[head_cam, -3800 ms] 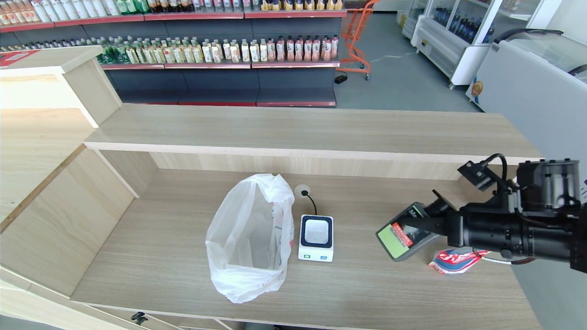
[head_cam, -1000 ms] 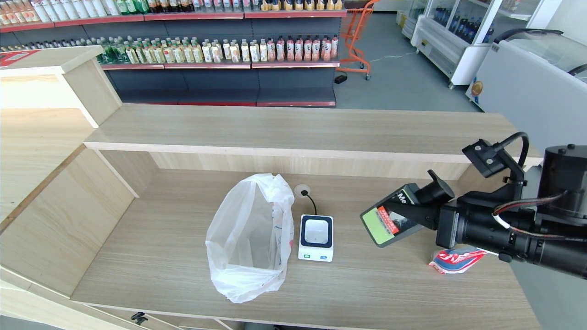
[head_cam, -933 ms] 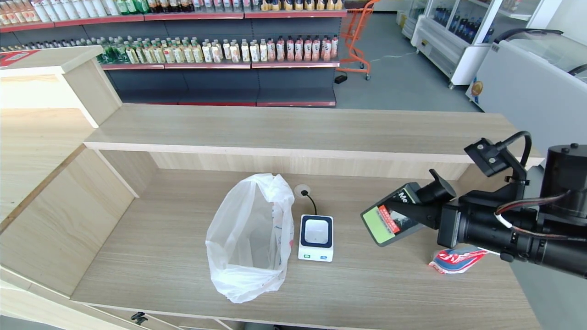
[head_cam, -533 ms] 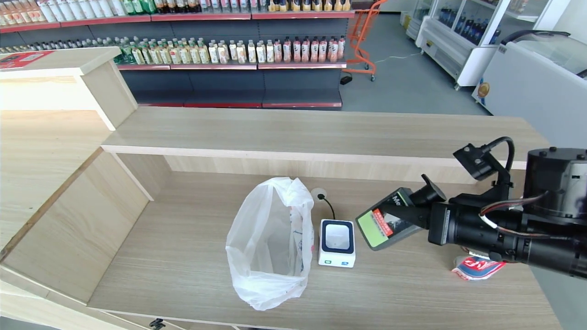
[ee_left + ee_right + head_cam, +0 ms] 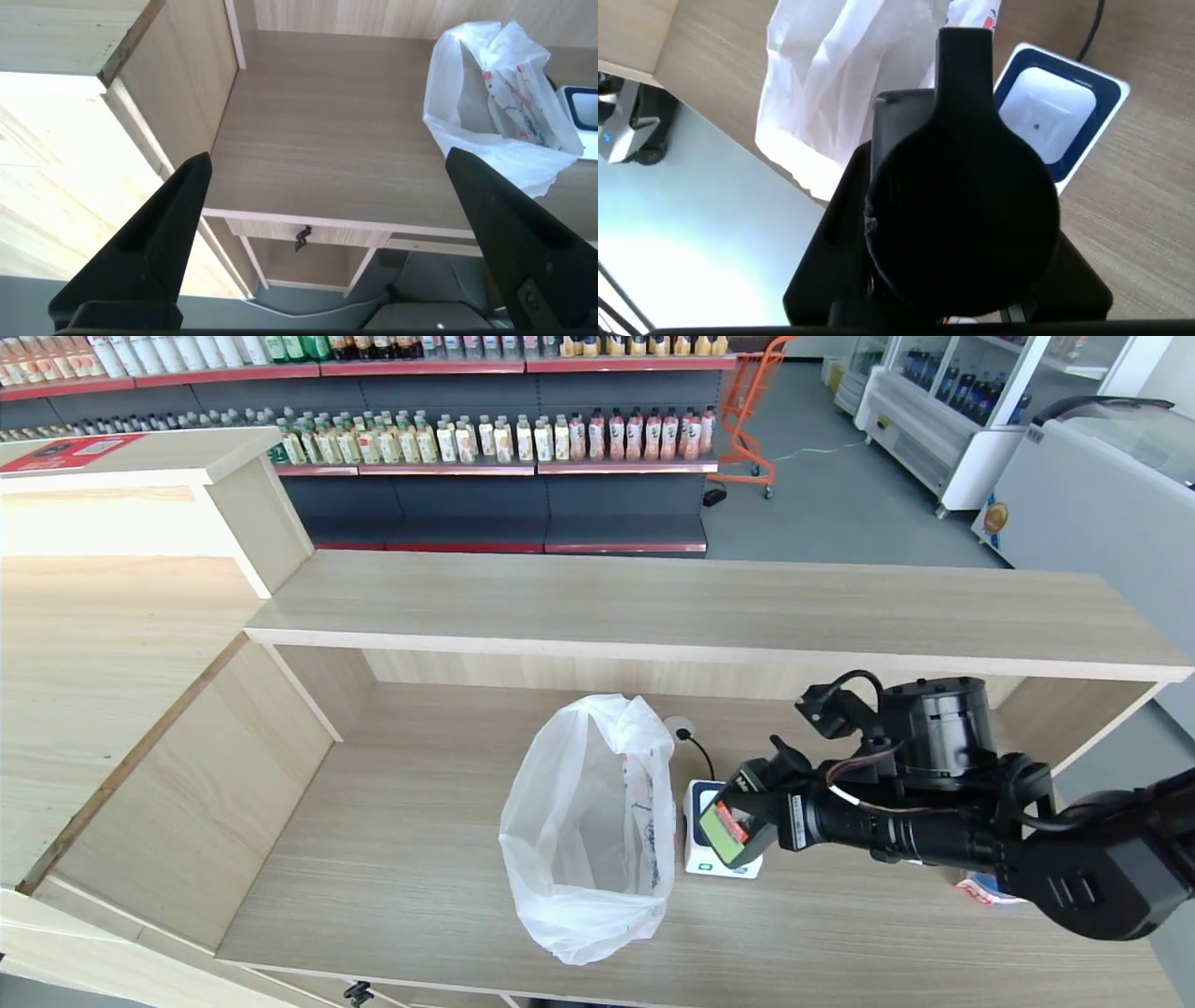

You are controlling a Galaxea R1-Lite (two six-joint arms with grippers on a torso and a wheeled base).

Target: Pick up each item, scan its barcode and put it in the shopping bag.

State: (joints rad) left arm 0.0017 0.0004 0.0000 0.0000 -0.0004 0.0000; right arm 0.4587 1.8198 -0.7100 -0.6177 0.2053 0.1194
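Hangs the left gripper [image 5: 322, 252] spread wide and empty, short of the counter's near edge. Leaves the red packet [image 5: 985, 892] lying at lower right. Clamps the dark box [image 5: 726, 829] in the right gripper [image 5: 758, 801], right of centre. Has carried it in from the right side, camera shift aside, from well apart to directly over the scanner [image 5: 719, 869], just beside the shopping bag [image 5: 588, 831]. Probably means scanning now, bagging next.

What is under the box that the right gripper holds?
The white scanner on the counter; the box hides part of its top. Whether they touch cannot be seen.
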